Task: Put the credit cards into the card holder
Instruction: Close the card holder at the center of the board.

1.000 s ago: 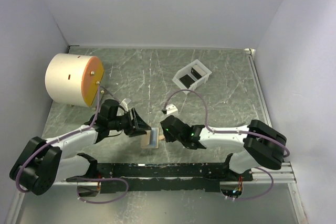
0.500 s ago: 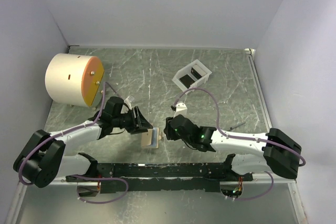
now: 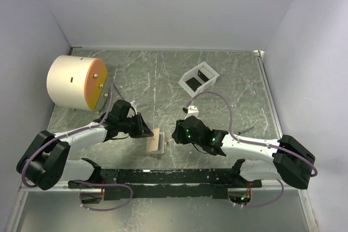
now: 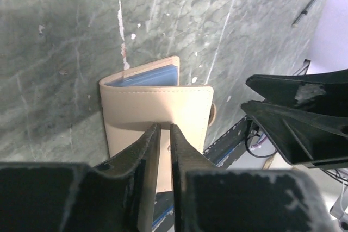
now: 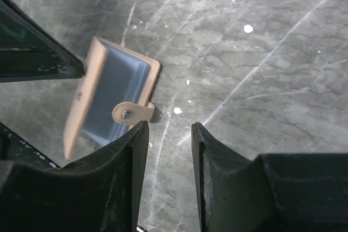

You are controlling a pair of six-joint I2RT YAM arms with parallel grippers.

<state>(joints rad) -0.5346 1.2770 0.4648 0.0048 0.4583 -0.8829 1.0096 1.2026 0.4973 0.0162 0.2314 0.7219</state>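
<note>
Marble table (image 3: 244,96), one wallet (image 3: 156,142), one card holder (image 3: 187,75), left hand (image 3: 147,132), right hand (image 3: 175,135)

The wallet (image 4: 157,115) has its near edge lost behind the left gripper (image 4: 164,130) — whether it is pinched is unclear. What its pockets (image 4: 144,75) hold is hidden. Something dark lies in the card holder (image 3: 189,73), too small to name — a thin stick (image 4: 307,8) lies on the table.
</note>
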